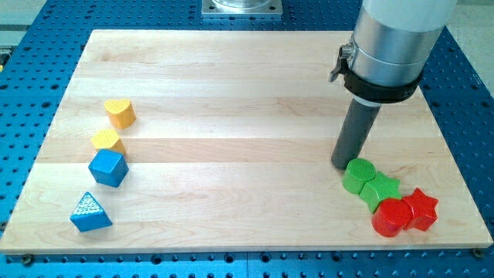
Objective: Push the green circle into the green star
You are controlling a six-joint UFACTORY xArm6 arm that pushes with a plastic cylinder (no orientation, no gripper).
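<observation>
The green circle (358,174) lies at the view's lower right and touches the green star (380,189) just to its lower right. My tip (343,164) rests on the board right at the circle's upper-left edge, seemingly touching it. The rod rises from there to the grey arm body at the view's top right.
A red circle (391,218) and a red star (421,208) sit against the green star's lower right, near the board's right corner. At the view's left stand a yellow heart (120,113), a yellow block (107,140), a blue block (107,167) and a blue triangle (89,212).
</observation>
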